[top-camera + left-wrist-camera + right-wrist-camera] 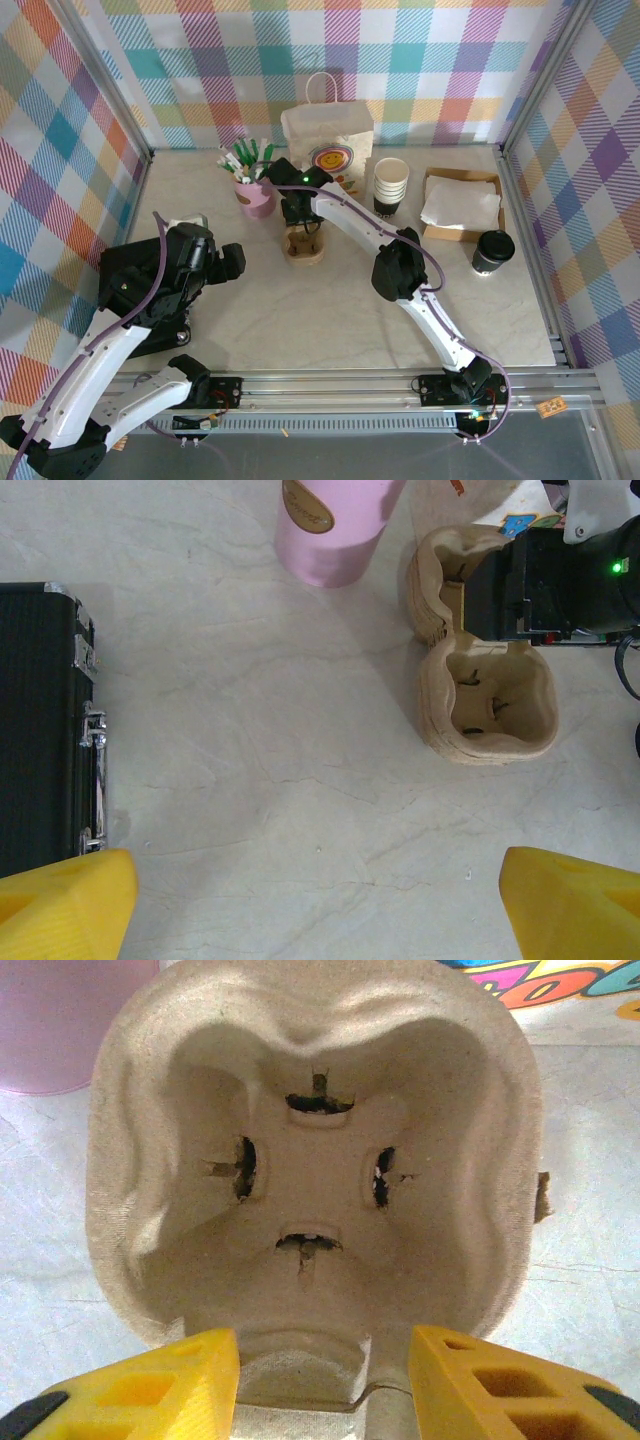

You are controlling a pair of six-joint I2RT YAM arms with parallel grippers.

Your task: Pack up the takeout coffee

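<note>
Marbled tabletop (300,320) | left pincer (320,885) agape | right pincer (322,1360) astride moulded-pulp tray (110,1160), grip unclear

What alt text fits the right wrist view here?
An empty moulded-pulp cup carrier pocket seen from above, the yellow tips of the right pincer flanking its middle ridge at the bottom edge. A pink cup shows upper left, a printed bag upper right, on a pale table.
</note>
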